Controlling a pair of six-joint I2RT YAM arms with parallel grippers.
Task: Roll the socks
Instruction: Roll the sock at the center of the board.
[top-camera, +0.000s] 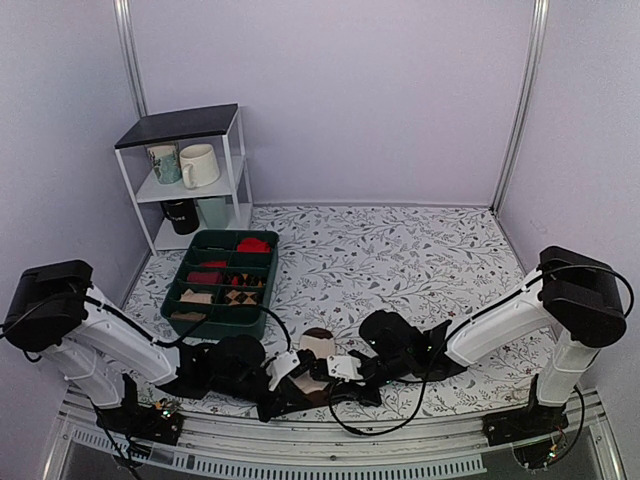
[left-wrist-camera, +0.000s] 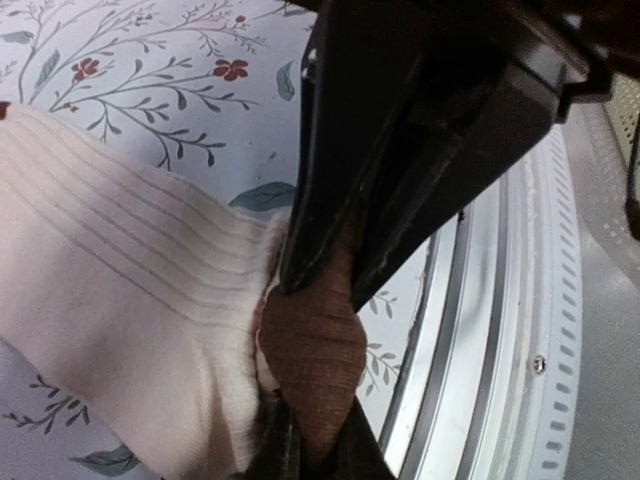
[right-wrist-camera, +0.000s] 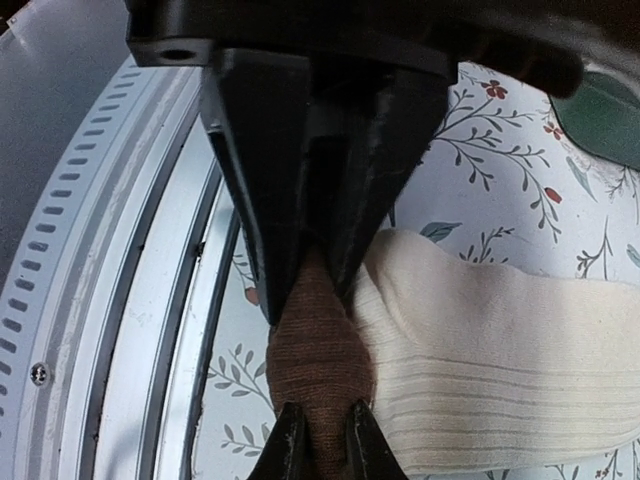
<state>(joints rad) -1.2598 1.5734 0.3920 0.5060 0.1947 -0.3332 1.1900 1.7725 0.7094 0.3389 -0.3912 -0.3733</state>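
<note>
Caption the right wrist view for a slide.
Right end effector pinching the socks by their dark brown end.

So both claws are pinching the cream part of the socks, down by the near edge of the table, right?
Not quite: the left gripper and right gripper are both shut on the dark brown end of the socks, not the cream part, as both wrist views show. It is indeed by the table's near edge.

The left end effector (left-wrist-camera: 315, 285) pinches the dark brown end of the cream ribbed socks (left-wrist-camera: 130, 290) between its closed black fingers, above the floral-print surface (left-wrist-camera: 150, 60) beside a metal edge rail (left-wrist-camera: 480, 330), while the right end effector (left-wrist-camera: 320, 460) grips the same brown fabric at the frame's bottom.
</note>
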